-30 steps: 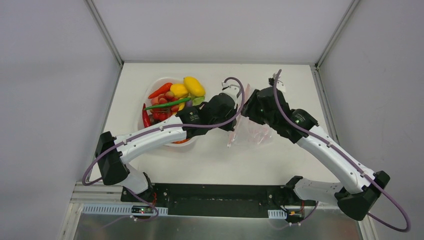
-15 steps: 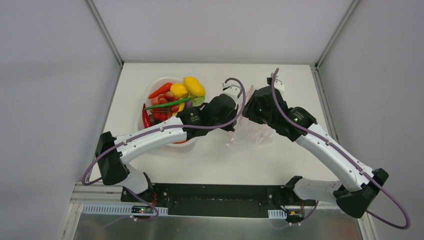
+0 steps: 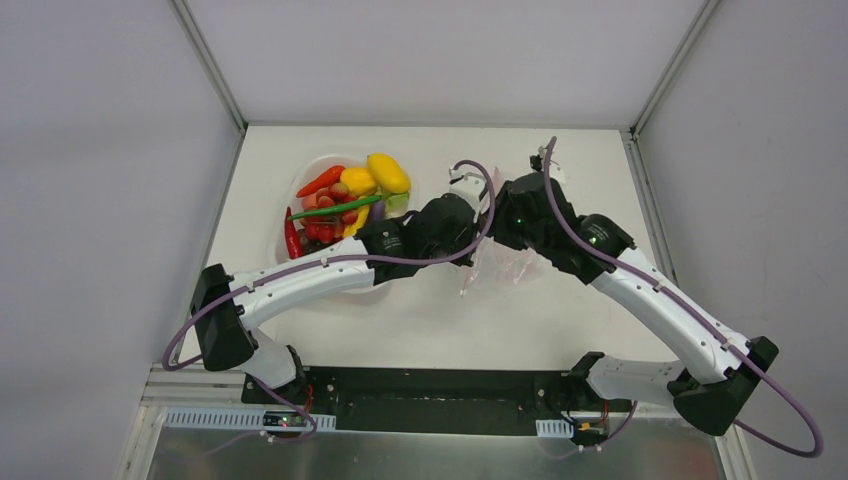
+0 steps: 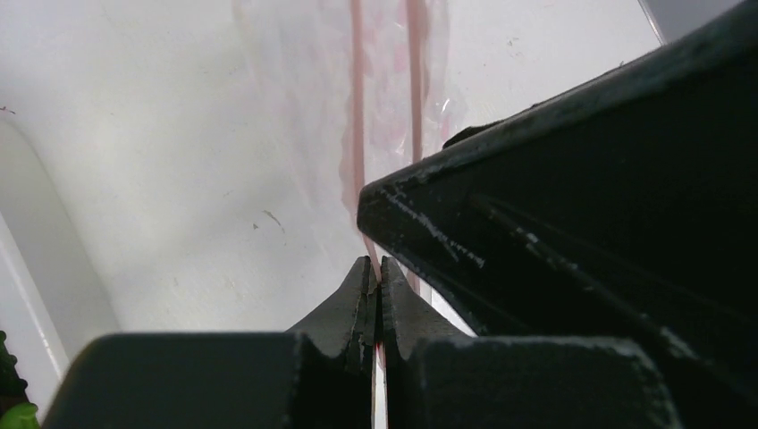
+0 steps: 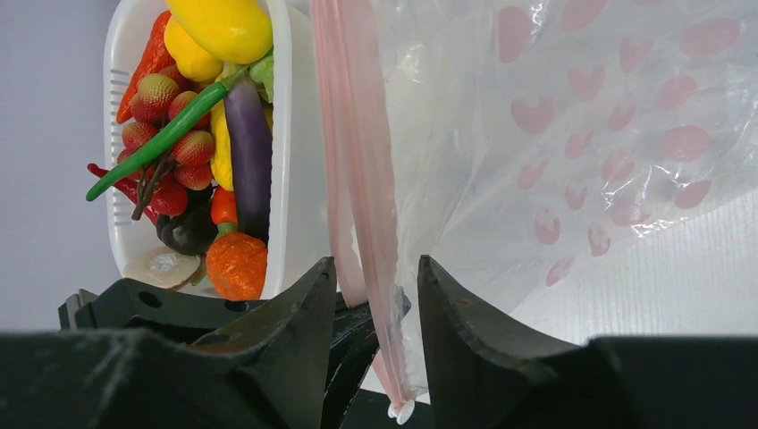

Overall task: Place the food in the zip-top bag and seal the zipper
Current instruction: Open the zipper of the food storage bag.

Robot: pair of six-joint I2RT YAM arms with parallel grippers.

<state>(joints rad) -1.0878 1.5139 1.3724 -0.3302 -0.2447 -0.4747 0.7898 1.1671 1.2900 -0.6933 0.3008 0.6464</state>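
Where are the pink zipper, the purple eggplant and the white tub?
pink zipper (image 5: pixel 357 179), right wrist view, middle of the strip.
purple eggplant (image 5: pixel 248 152), right wrist view, its body.
white tub (image 5: pixel 290 161), right wrist view, its side wall.

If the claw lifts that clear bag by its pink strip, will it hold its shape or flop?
Probably floppy: the bag is thin, wrinkled film spreading loosely from the zipper. Likely very light, as nothing shows inside it. It may be slippery, being glossy, though the left claw is shut on the zipper.
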